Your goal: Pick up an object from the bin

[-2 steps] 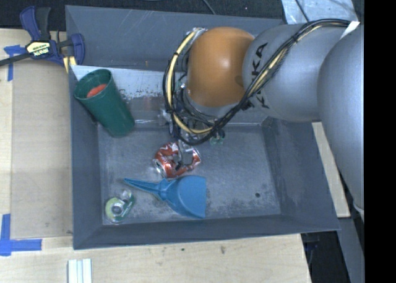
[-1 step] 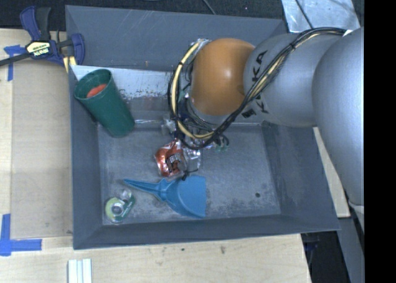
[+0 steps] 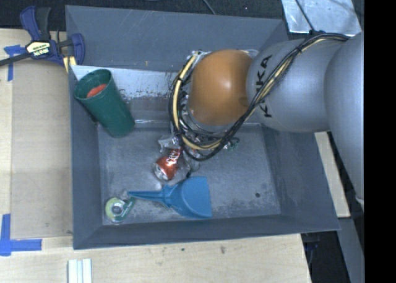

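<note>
My gripper point(image 3: 184, 144) reaches down into the middle of the bin, mostly hidden under the arm's orange cover. Directly below its tip lies a small crumpled red and silver thing point(image 3: 168, 165), touching or very close to the tip. Just in front of that lies a blue scoop point(image 3: 188, 197) with its thin handle pointing left. At the handle's end sits a small pale ring-shaped thing point(image 3: 116, 208) in the bin's front left corner.
A dark green cup point(image 3: 104, 103) lies tilted against the back left wall, with something red showing inside its mouth. The arm comes in from the right and covers the bin's back right part.
</note>
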Controlling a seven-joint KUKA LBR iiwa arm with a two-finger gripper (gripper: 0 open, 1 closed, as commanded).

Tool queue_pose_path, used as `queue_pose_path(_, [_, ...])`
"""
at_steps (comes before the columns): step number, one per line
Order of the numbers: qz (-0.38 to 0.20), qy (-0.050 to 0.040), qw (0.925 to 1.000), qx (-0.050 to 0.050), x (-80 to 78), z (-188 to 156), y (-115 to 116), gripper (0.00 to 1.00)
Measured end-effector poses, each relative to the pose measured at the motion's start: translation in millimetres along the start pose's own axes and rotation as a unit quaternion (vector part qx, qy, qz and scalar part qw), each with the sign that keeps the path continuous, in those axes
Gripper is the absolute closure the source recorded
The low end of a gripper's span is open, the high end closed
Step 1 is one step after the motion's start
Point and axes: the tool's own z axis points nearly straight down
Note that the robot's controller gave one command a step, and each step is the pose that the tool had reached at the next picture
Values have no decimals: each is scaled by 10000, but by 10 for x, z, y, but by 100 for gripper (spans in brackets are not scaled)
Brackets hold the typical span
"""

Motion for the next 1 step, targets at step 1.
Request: queue_pose_path(1, [2,1,10000,-1,0,0,0,100])
